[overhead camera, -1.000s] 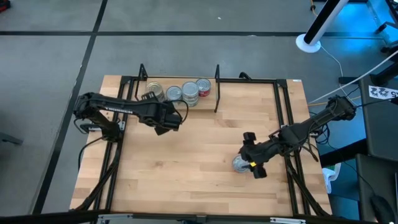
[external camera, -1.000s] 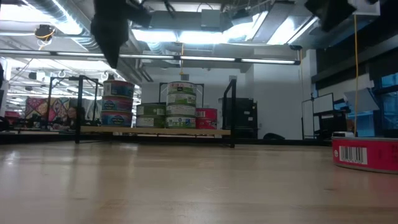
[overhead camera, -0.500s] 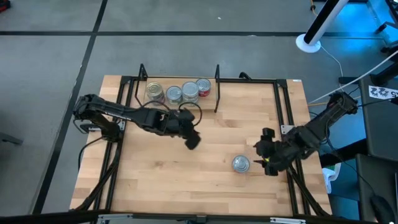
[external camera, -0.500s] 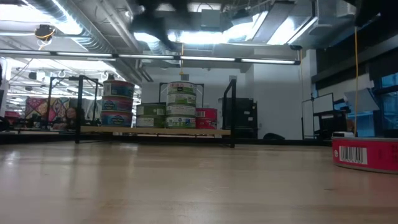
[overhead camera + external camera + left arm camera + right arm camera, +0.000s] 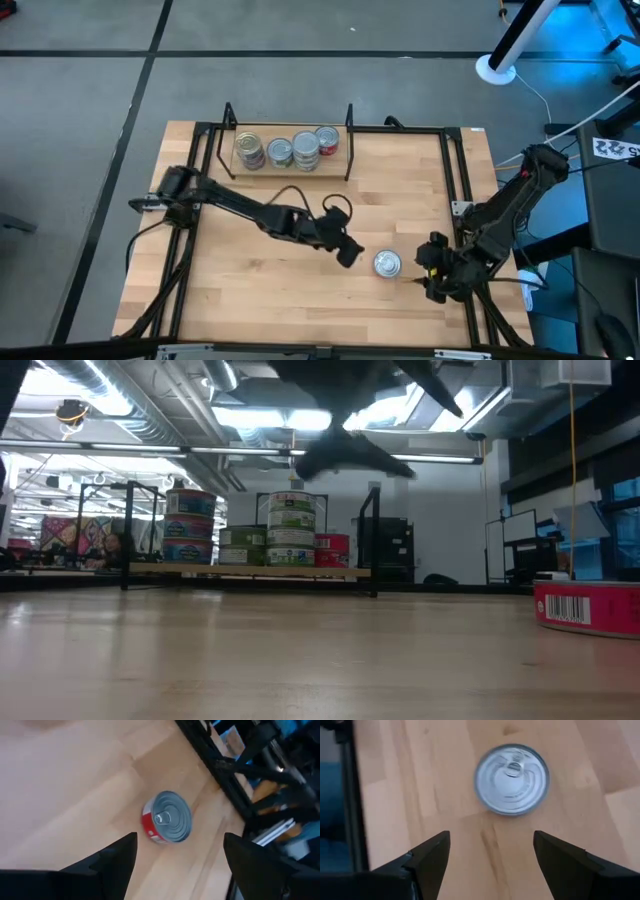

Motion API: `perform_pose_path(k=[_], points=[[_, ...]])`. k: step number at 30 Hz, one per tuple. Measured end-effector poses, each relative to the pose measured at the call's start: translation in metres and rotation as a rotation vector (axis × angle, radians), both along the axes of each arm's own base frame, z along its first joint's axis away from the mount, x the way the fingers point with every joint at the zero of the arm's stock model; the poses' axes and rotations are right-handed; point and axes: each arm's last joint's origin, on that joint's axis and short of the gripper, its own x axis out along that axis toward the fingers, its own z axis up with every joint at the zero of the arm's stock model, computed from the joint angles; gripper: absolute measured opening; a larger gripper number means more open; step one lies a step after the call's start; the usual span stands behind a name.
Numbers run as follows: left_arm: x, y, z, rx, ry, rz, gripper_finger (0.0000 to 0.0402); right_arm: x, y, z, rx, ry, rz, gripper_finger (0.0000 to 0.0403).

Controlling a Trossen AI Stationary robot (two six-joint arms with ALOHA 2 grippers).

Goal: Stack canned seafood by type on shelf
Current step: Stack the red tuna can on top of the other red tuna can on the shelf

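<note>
One short tin [image 5: 387,263] with a silver pull-tab lid and a red side stands upright on the tabletop, right of centre. It also shows as the tin [image 5: 167,817], the tin [image 5: 511,779] and the tin [image 5: 590,605]. My left gripper [image 5: 347,252] hangs open just left of it, above the table. My right gripper [image 5: 432,268] is open just right of it. Neither touches it. On the shelf [image 5: 250,572] at the far edge stand several stacked cans [image 5: 290,150].
Black frame rails [image 5: 460,200] run along the table's right side and the rails [image 5: 190,200] along its left. A cable [image 5: 300,190] loops over my left arm. Bare wood lies between the shelf and the lone tin.
My left gripper has swung from beside the shelf toward the near right, down to the lone tin, turning as it went. My right gripper has drawn back from over the tin toward the table's right edge. The tin has stayed where it was.
</note>
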Motion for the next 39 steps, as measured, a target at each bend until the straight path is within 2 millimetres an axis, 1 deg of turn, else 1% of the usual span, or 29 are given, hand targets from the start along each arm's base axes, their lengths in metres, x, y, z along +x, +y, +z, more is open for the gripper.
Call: perform_pose_path(k=[6, 8, 10, 13, 17, 20, 26, 31, 35, 39], points=[[0.026, -0.005, -0.044, -0.169, -0.081, 0.068, 0.029, -0.001, -0.005, -0.025, 0.109, 0.017, -0.208, 0.0289], [0.031, -0.006, -0.058, -0.223, -0.084, 0.091, 0.029, -0.002, -0.007, -0.032, 0.118, 0.022, -0.236, 0.0289], [0.034, -0.007, -0.07, -0.294, -0.081, 0.106, 0.029, -0.003, -0.008, -0.036, 0.097, 0.021, -0.214, 0.0289], [0.036, -0.009, -0.085, -0.385, -0.042, 0.14, 0.029, -0.004, -0.01, -0.039, 0.027, 0.009, -0.127, 0.0289], [0.037, -0.01, -0.094, -0.47, -0.027, 0.171, 0.029, -0.001, -0.01, -0.038, -0.086, -0.087, -0.023, 0.0289], [0.038, -0.011, -0.096, -0.505, -0.036, 0.188, 0.029, 0.002, -0.008, -0.036, -0.137, -0.145, 0.052, 0.0289], [0.04, -0.011, -0.094, -0.548, -0.046, 0.215, 0.029, 0.003, -0.007, -0.035, -0.196, -0.165, 0.145, 0.0289], [0.045, -0.012, -0.084, -0.548, -0.08, 0.225, 0.029, 0.003, -0.007, -0.035, -0.228, -0.176, 0.17, 0.0289], [0.053, -0.013, -0.071, -0.522, -0.134, 0.218, 0.029, 0.003, -0.007, -0.035, -0.228, -0.176, 0.17, 0.0289], [0.054, -0.012, -0.069, -0.484, -0.117, 0.234, 0.029, 0.003, -0.007, -0.035, -0.229, -0.175, 0.17, 0.0289]])
